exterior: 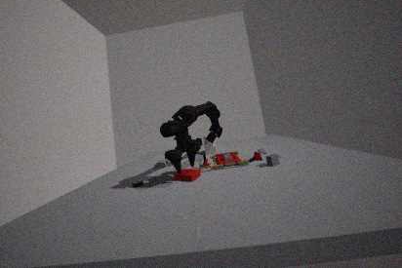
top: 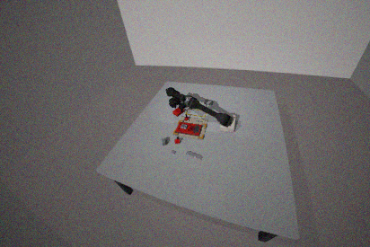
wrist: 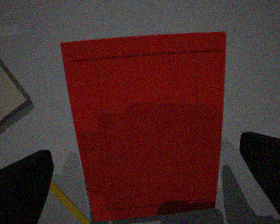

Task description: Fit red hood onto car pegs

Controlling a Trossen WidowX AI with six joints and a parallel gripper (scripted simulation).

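The red hood (top: 177, 111) (exterior: 187, 174) (wrist: 150, 90) lies on the table, flat roof up. My gripper (exterior: 185, 169) (wrist: 148, 151) is open and empty, pointing down just above the hood. In the wrist view its black fingers stand on either side of the hood's near part, with a gap on both sides. The car chassis (top: 190, 128) (exterior: 226, 159) sits apart from the hood, with a red deck, grey parts on it and yellow pieces around it. The pegs and the hood's corner holes are too small or hidden to make out.
A small red piece (top: 187, 119) (exterior: 205, 163) stands between hood and chassis. Another red piece (top: 178, 140) (exterior: 256, 156) and a grey block (top: 165, 141) (exterior: 272, 160) are beyond the chassis. A thin yellow bar (wrist: 70, 202) and a beige object (wrist: 10, 97) show left of the hood.
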